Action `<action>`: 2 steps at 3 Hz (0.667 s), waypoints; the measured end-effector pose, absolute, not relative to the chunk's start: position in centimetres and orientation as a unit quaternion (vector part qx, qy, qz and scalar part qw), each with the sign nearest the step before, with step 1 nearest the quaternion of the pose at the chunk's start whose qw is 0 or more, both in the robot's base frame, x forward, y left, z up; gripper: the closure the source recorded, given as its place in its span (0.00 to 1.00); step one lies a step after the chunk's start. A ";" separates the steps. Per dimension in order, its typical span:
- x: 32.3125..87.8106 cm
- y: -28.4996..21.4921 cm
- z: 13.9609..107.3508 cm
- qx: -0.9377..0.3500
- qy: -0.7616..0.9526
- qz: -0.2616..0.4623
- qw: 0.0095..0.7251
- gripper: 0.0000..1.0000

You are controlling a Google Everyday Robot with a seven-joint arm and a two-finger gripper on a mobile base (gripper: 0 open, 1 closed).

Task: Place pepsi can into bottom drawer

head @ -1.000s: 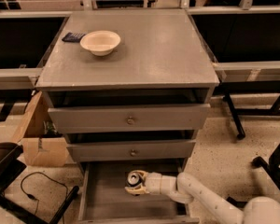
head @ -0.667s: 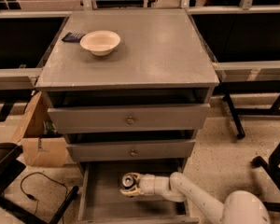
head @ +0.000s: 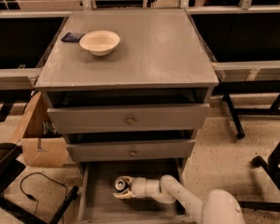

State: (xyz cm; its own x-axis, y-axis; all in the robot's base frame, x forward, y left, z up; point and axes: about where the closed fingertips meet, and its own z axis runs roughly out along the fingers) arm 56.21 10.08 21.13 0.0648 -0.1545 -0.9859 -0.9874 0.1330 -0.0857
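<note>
One step remains, I judge: the end effector (head: 122, 191), low inside the open bottom drawer (head: 100, 207), pinches the pepsi can (head: 120, 184) just above its floor, so next it should lower and let go.

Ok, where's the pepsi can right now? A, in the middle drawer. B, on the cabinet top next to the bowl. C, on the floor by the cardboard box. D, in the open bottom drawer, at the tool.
D: the pepsi can shows its silver top down inside the open bottom drawer, held in the tool, far below the bowl on the cabinet top.
</note>
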 end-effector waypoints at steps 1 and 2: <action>56.0 11.2 19.7 -0.518 0.546 0.405 0.519 0.96; 55.9 11.2 19.7 -0.518 0.546 0.405 0.519 0.73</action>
